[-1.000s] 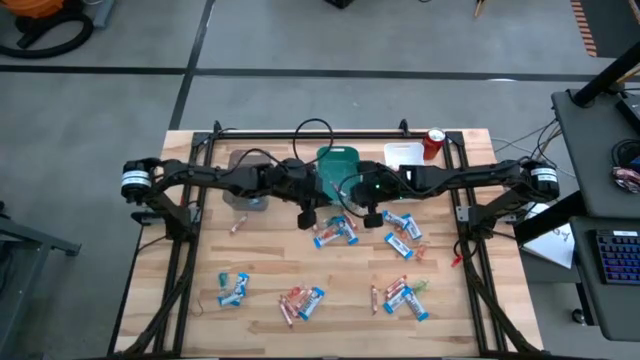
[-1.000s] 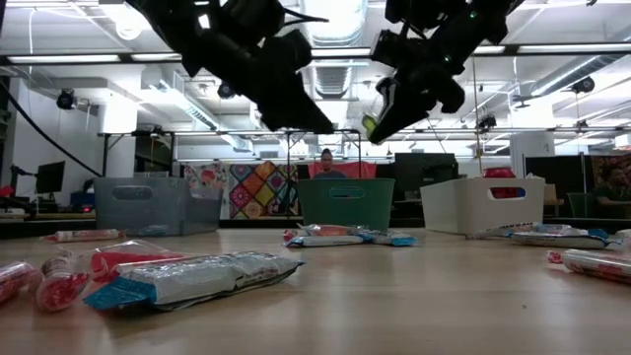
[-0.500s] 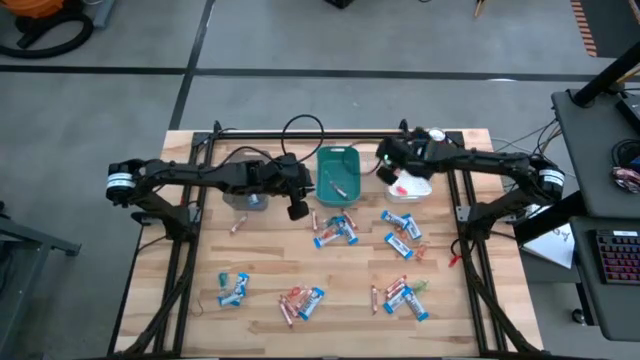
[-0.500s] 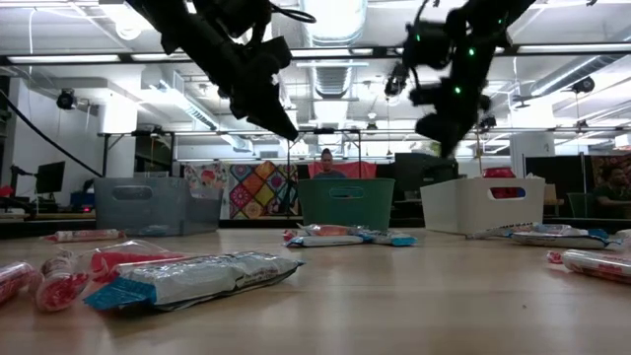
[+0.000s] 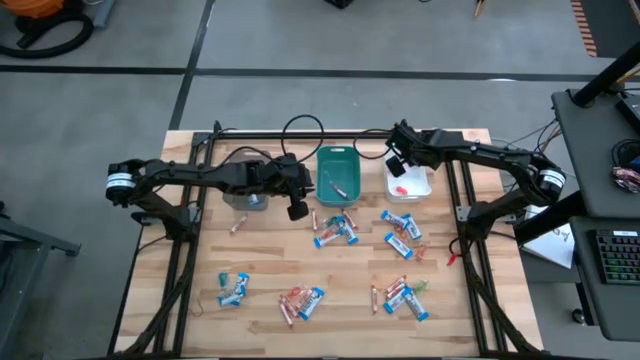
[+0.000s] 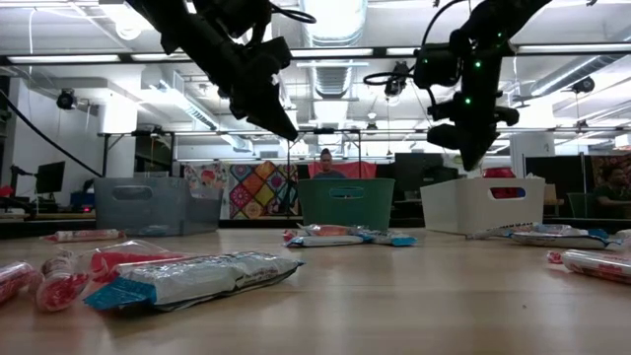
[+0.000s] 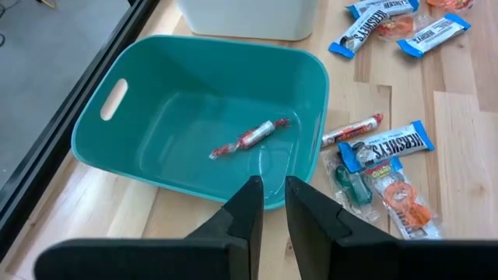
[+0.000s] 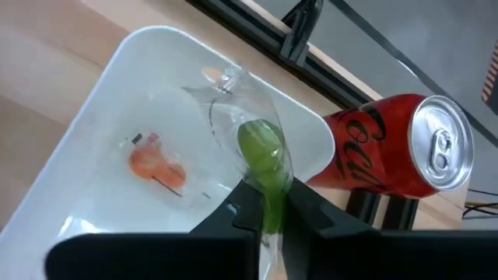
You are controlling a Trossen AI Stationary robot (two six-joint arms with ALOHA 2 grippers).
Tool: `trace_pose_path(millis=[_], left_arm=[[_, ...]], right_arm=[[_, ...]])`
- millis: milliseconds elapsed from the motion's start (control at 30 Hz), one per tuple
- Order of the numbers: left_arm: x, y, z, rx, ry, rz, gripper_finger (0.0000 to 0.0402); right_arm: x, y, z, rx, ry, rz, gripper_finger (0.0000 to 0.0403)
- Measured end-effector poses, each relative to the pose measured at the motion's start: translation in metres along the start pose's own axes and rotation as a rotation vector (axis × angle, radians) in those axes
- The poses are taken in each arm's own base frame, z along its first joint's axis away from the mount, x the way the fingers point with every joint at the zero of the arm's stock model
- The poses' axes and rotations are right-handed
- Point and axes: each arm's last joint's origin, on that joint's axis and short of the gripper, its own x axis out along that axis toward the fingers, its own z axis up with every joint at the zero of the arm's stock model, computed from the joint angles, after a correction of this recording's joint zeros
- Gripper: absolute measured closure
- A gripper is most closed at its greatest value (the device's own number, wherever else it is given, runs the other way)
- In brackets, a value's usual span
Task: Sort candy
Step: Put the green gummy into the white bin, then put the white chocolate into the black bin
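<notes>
Green candy [image 8: 264,159] pinched in my right tool [image 8: 268,208] above the white tray [image 8: 93,124].
An orange piece [image 8: 156,167] lies inside that tray, the red can [image 8: 397,155] just beside it. My left tool [image 7: 268,204], pressed nearly together, hangs empty beside the teal tray [image 7: 156,101] holding one red stick [image 7: 249,138].

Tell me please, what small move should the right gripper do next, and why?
Probably open the fingers and let go. The right gripper holds a green candy in a clear wrapper, pinched between its fingers, directly above the white tray. An orange candy already lies in that tray, so this seems to be the drop spot.
</notes>
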Motion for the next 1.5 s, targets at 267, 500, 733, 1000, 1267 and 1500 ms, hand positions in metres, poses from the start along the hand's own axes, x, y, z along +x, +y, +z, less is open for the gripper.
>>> trace_pose_path(millis=[267,500,733,1000,1267,1500], left_arm=[[-0.005,0.001,0.002,0.025,-0.014,0.0,0.036],[-0.035,0.01,0.01,0.213,-0.102,-0.112,0.0361],[-0.074,0.049,0.012,0.263,-0.217,-0.182,0.0361],[-0.111,0.084,0.013,-0.121,-0.343,-0.251,0.0361],[-0.102,0.084,0.01,-0.042,-0.309,-0.302,0.0361],[-0.088,0.06,-0.001,-0.202,-0.107,-0.419,0.0361]], right_arm=[[0.0,0.002,-0.001,-0.026,0.024,0.07,0.0287],[0.0,0.005,0.007,-0.069,-0.047,0.106,0.0237],[-0.003,0.012,0.029,-0.225,-0.236,0.494,0.0234],[0.003,-0.007,0.048,0.028,-0.276,0.74,0.0238],[-0.014,0.031,0.024,-0.102,-0.137,0.836,0.0238],[-0.059,0.076,-0.02,-0.158,-0.002,0.865,0.0239]])
